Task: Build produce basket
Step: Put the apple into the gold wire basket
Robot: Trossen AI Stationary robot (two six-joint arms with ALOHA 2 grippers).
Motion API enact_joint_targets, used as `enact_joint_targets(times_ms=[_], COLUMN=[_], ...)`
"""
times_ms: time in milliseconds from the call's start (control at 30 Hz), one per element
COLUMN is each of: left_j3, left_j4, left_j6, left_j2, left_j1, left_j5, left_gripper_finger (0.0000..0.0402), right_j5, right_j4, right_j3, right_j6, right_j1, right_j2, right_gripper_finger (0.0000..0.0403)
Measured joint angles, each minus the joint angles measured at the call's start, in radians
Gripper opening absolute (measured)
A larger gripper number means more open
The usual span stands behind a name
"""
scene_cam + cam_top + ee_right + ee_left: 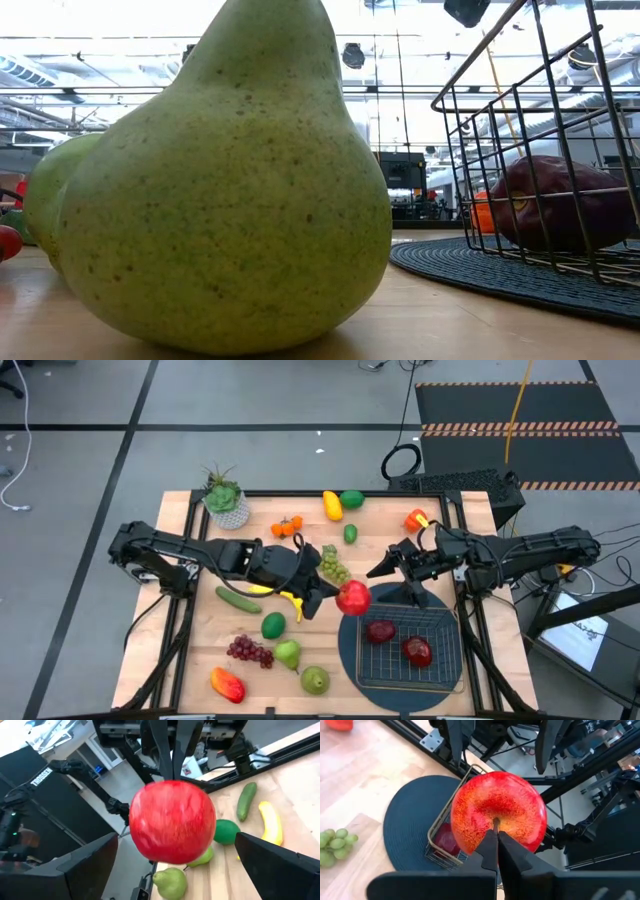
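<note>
The red apple (353, 598) hangs in the air just off the far-left corner of the basket (447, 668), above the edge of the round dark mat (349, 652). The left gripper (335, 596) holds it: in the left wrist view its two dark fingers (490, 851) are pinched together on the stem at the top of the apple (498, 812), with the fruit hanging beyond them over the mat (407, 827) and a corner of the basket (442, 820). The right gripper (388, 563) is on the far side of the apple, just beside it but not touching; in the right wrist view its fingers (277, 865) stand wide apart, with the apple (172, 821) between and ahead of them. The basket sits on the mat at the table's near right and contains two dark red apples (380, 631), one toward the left side and one (417, 651) near the middle. In the low view one dark apple (562, 202) shows through the wire wall (500, 150). The remaining produce lies on the wooden table (180, 600): a banana (292, 603) and cucumber (238, 599) under the left arm, green grapes (333, 568), a lime (273, 625), purple grapes (250, 651), two green pears (288, 654) (315, 680) and a red-orange fruit (227, 684) near the front edge. A potted plant (226, 500) stands at the far left corner.
</note>
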Motion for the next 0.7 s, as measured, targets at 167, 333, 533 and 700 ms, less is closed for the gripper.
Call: enact_joint_targets(times_ms=[167, 333, 533, 700], left_j3=[0.0, 0.0, 0.0, 0.0], left_j4=[0.007, 0.058, 0.068, 0.083], left_j6=[0.003, 0.044, 0.068, 0.08], left_j2=[0.0, 0.0, 0.0, 0.0], left_j1=[0.0, 0.001, 0.007, 0.013], left_j5=[-0.012, -0.041, -0.049, -0.073], left_gripper_finger=[0.0, 0.0, 0.0, 0.0], right_j5=[-0.021, -0.031, -0.014, -0.045], right_j4=[-0.021, -0.019, -0.004, 0.033], right_j3=[0.0, 0.0, 0.0, 0.0], right_j6=[0.002, 0.018, 0.018, 0.035], right_j1=[-0.009, -0.009, -0.009, -0.009], right_j2=[0.0, 0.004, 0.013, 0.032], right_gripper_finger=[0.04, 0.0399, 0.0398, 0.0398])
